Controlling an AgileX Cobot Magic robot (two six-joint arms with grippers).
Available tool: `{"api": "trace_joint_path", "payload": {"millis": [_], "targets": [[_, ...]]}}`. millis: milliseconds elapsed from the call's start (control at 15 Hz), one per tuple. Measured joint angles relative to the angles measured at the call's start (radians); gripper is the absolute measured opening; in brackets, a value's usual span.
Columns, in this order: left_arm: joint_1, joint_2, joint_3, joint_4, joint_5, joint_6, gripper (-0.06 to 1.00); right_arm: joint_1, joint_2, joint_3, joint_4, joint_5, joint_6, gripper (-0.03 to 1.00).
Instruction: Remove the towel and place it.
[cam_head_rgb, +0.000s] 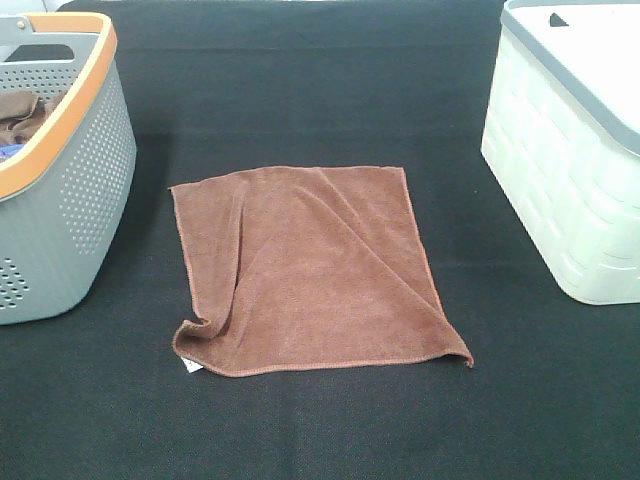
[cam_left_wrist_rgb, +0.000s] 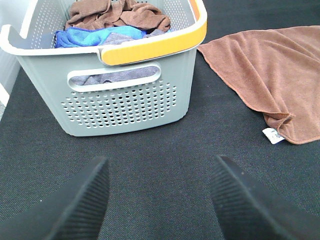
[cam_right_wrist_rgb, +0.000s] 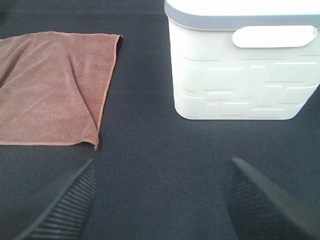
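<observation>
Grey basket (cam_left_wrist_rgb: 125, 105) – bunched cloths (cam_left_wrist_rgb: 117, 15); towel (cam_head_rgb: 310, 270) outside.

A grey perforated basket (cam_head_rgb: 70, 190) with an orange-trimmed rim stands at the left of the black-covered desk (cam_head_rgb: 320, 90). Inside it lie a bunched brown cloth (cam_left_wrist_rgb: 120, 14), a blue cloth (cam_left_wrist_rgb: 92, 36) and a grey cloth (cam_left_wrist_rgb: 122, 37) (the grey one also shows through the handle slot). At the right of the desk stands a pale bin (cam_head_rgb: 565, 190) with a grey rim, block-patterned walls and an oblong handle cut-out.
</observation>
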Motion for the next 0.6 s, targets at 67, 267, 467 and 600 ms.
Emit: {"api": "trace_joint_path", "payload": {"millis": [67,267,467,600], "targets": [[0.0,0.0,0.0,0.0,0.0,0.0,0.58,0.0,0.0,0.0,0.0,0.0,0.0,0.69],[0.0,0.0,0.0,0.0,0.0,0.0,0.58,0.0,0.0,0.0,0.0,0.0,0.0,0.69],[0.0,0.0,0.0,0.0,0.0,0.0,0.58,0.0,0.0,0.0,0.0,0.0,0.0,0.69],[0.0,0.0,0.0,0.0,0.0,0.0,0.58,0.0,0.0,0.0,0.0,0.0,0.0,0.69]]}}
